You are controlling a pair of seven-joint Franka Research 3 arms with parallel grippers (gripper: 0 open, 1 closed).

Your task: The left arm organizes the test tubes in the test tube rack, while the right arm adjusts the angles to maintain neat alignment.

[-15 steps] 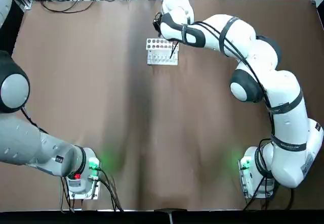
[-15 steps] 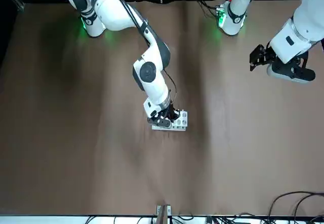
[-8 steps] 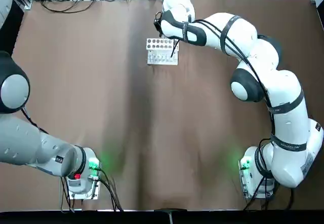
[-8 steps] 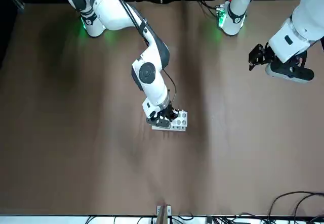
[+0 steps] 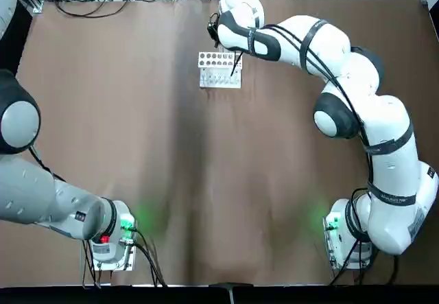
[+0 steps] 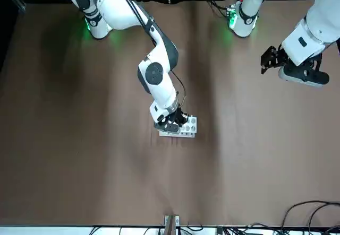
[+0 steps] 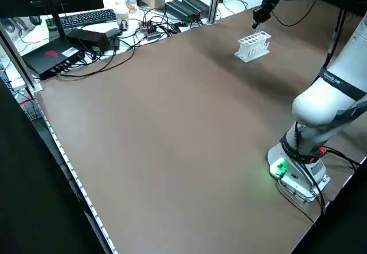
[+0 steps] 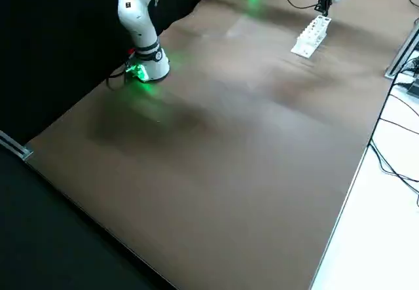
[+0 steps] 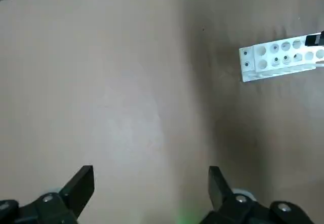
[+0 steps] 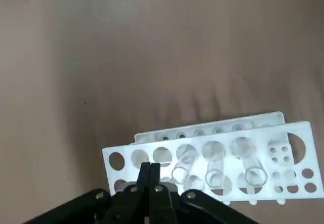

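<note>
The white test tube rack [image 5: 216, 71] [image 6: 187, 130] [image 7: 253, 46] stands on the brown table toward its far edge. Three clear test tubes [image 10: 214, 169] stand side by side in its holes [image 10: 162, 154]. My right gripper [image 5: 235, 62] [image 6: 172, 122] [image 10: 152, 174] hovers point-down over the rack's right end, its fingers pressed shut with nothing seen between them. My left gripper [image 6: 267, 61] [image 9: 151, 183] hangs open high over the table's left side, far from the rack [image 9: 276, 59].
Cables, a keyboard [image 7: 86, 18] and boxes lie past the table's far edge. The arm bases with green lights [image 5: 113, 232] [image 5: 343, 232] stand at the near edge. Bare brown table [image 5: 206, 180] stretches between the rack and the bases.
My right wrist has barely moved over the rack. The rack and the left arm have stayed put.
</note>
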